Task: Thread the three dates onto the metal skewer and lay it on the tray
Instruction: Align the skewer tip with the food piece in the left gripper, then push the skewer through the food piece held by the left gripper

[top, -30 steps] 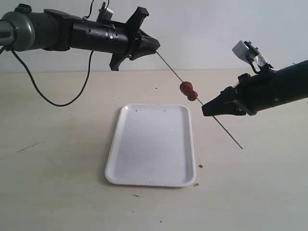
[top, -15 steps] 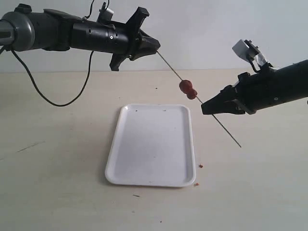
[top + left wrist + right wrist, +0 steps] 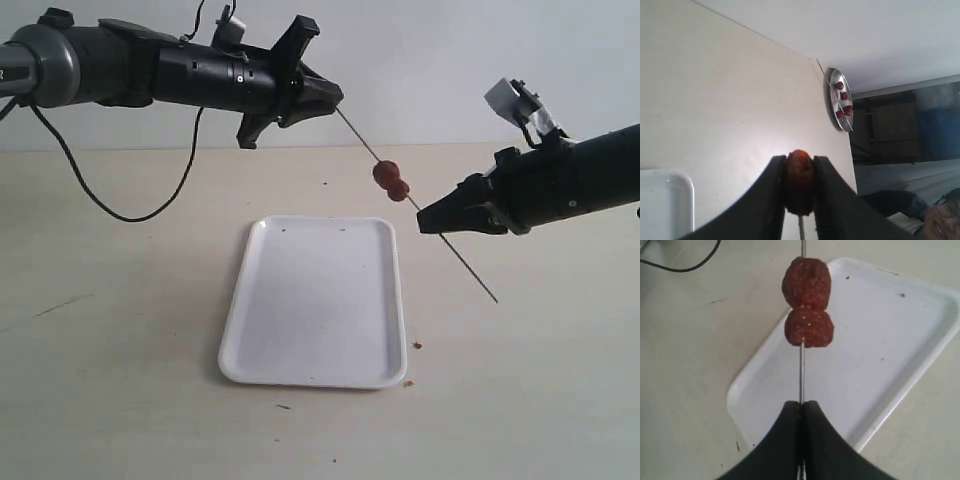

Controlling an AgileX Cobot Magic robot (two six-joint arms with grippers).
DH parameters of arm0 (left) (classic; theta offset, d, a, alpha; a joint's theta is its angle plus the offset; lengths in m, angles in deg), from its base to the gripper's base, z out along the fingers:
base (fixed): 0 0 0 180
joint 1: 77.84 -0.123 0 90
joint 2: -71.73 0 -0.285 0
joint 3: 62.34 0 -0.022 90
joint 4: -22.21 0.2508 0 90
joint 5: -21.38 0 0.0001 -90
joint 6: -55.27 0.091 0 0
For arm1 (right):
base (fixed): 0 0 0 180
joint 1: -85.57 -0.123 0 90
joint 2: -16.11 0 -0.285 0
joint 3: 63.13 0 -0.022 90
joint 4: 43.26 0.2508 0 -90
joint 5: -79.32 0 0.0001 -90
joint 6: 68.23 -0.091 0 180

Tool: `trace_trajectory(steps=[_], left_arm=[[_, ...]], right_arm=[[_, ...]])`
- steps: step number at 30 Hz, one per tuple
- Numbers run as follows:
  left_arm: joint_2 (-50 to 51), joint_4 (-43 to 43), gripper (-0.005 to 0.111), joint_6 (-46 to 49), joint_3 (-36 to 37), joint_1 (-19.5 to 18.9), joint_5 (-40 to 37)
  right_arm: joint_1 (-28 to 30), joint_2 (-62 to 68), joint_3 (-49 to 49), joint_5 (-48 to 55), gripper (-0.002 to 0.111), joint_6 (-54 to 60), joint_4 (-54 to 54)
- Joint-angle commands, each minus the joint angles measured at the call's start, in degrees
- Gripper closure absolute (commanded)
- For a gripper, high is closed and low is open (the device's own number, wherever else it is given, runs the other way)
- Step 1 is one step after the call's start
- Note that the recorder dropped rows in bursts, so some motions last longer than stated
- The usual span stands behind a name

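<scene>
The black left gripper [image 3: 338, 97] shifts slightly rightward, toward the black right gripper [image 3: 421, 222], which rises a touch. The thin straight grey metal skewer [image 3: 470, 270] and the two dark red-brown wrinkled dates [image 3: 390, 180] on it lift slightly with them.

Thin grey metal skewer [image 3: 801, 372], glossy white plastic tray [image 3: 315, 310], rough matt dates [image 3: 806, 284]

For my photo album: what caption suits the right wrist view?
Right end effector pinches a metal skewer carrying two dates, with the white tray behind.
</scene>
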Motion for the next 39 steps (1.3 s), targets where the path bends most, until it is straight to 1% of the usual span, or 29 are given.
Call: trace_trajectory(steps=[1, 8, 12, 18, 20, 21, 22, 23, 25, 26, 29, 31, 34, 36, 38, 39], left_arm=[[-0.2, 0.3, 0.086, 0.5, -0.5, 2.2, -2.1], [-0.2, 2.0, 0.086, 0.5, -0.5, 5.0, -1.7], [-0.2, 3.3, 0.086, 0.7, -0.5, 7.2, -0.5], [-0.2, 4.7, 0.086, 0.2, -0.5, 7.9, -0.2], [-0.2, 4.7, 0.078, 0.2, -0.5, 7.9, -0.2], [-0.2, 4.7, 0.063, 0.2, -0.5, 7.9, -0.2], [-0.2, 4.7, 0.057, 0.2, -0.5, 7.9, -0.1], [-0.2, 4.7, 0.045, -0.1, -0.5, 7.9, 0.0], [-0.2, 4.7, 0.04, -0.1, -0.5, 7.8, 0.1], [-0.2, 4.7, 0.039, -0.1, -0.5, 7.7, 0.1], [-0.2, 4.7, 0.04, 0.1, -0.5, 6.5, -0.2], [-0.2, 4.8, 0.04, 1.8, -0.5, 5.5, -1.1], [-0.3, 5.7, 0.04, 5.0, -0.5, 3.6, -5.9], [-0.3, 8.0, 0.043, 5.2, -0.5, 2.8, -8.9], [-0.6, 14.5, 0.061, 5.2, -0.5, 1.8, -11.6], [-0.8, 20.6, 0.084, 6.5, -0.5, 1.3, -12.9]], right_arm=[[0.1, -0.2, 0.0, -0.2, 0.108, 3.4, 5.6], [0.1, -0.2, 0.0, -1.7, 0.108, 6.2, 9.4], [0.1, -0.2, 0.0, -2.1, 0.108, 6.8, 10.3], [0.1, -0.2, 0.0, -4.9, 0.108, 6.4, 9.8], [0.1, -0.2, 0.0, -4.7, 0.108, 6.4, 9.8], [0.1, -0.2, 0.0, -4.7, 0.108, 6.4, 9.8], [0.1, -0.2, 0.0, -4.7, 0.108, 6.4, 9.8], [0.1, -0.2, 0.0, -4.7, 0.108, 6.4, 9.8], [0.1, -0.2, 0.0, -4.7, 0.108, 6.4, 9.7], [0.1, -0.2, 0.0, -4.7, 0.108, 6.4, 9.4], [0.1, -0.2, 0.0, -4.7, 0.108, 6.2, 8.7], [0.1, -0.2, 0.0, -4.7, 0.108, 6.0, 8.0], [0.1, -0.2, 0.0, -4.8, 0.108, 5.1, 6.9], [0.1, -0.2, 0.0, -4.8, 0.108, 3.4, 6.6], [-0.7, -0.2, 0.0, -5.2, 0.108, -2.1, 5.2], [-2.7, -0.2, 0.1, -6.6, 0.108, -6.0, 3.2]])
